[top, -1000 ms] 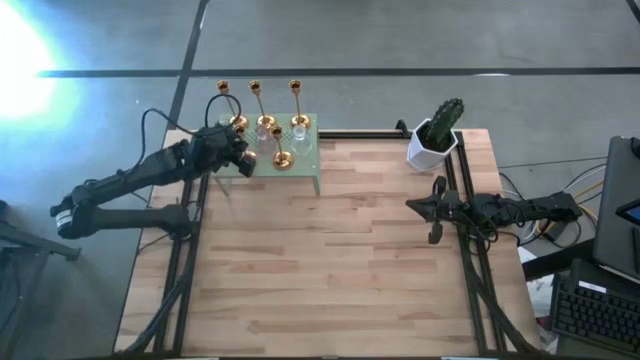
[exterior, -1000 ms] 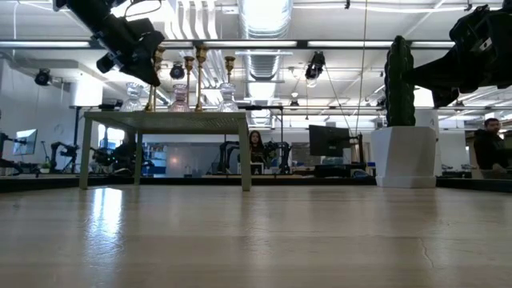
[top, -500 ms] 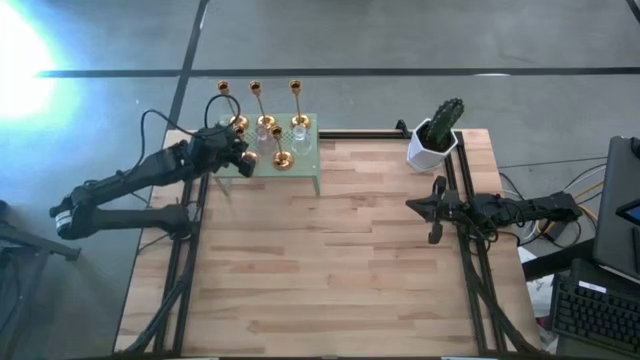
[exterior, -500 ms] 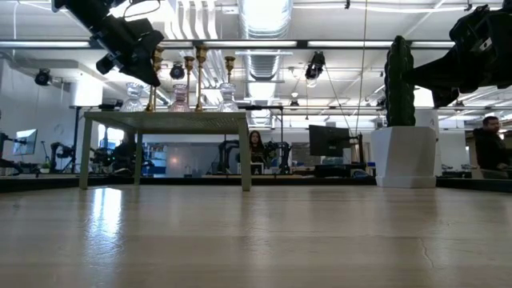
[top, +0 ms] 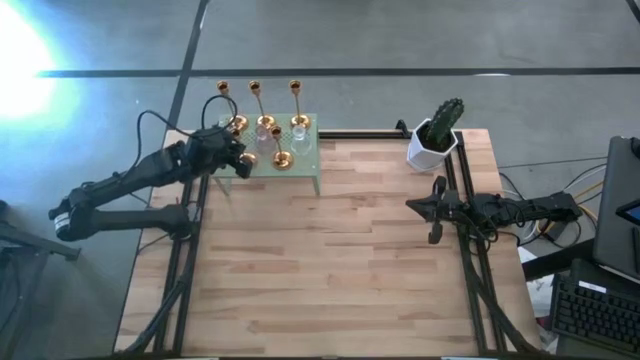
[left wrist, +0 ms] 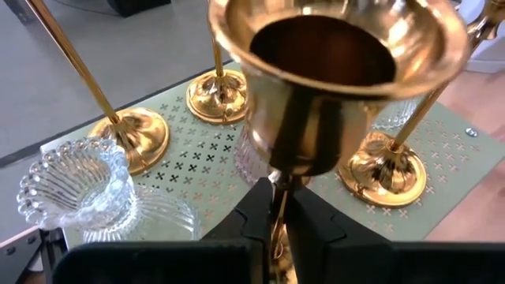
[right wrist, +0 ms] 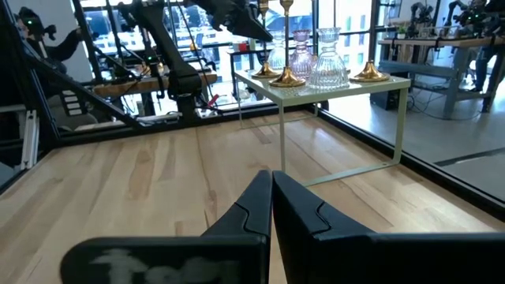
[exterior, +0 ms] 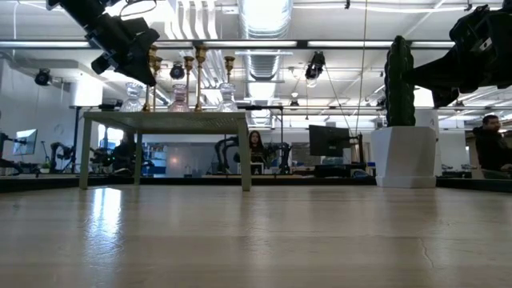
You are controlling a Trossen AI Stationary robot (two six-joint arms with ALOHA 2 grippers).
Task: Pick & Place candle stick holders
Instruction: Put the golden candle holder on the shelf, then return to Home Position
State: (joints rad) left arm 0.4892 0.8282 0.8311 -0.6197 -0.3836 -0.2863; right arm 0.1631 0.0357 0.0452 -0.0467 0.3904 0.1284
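Left gripper (left wrist: 278, 229): it is at the left end of the small green stand (top: 312, 152), above its top, with the fingers closed on the thin stem of a gold candle holder (left wrist: 331, 71); the cup of this holder fills the left wrist view.
Held holder: it is upright in the grip – whether its base touches the stand, the pictures do not show.
Other gold holders: three tall ones (top: 256, 92) stand along the far side of the stand, and one more (top: 281, 156) stands nearer the front, just beside the left gripper (top: 240, 158).
Glass holders: clear and pinkish ones (exterior: 179, 98) stand on the stand between the gold stems; a clear beaded one (left wrist: 75, 185) is near the gripper.
Stand: it has a perforated green top on thin legs and sits at the far left part of the wooden table (top: 330, 270).
Right gripper (top: 412, 206): its fingers are pressed together with nothing between them – it waits near the right edge of the table, well apart from the stand.
Cactus pot (top: 432, 145): white, at the far right corner.
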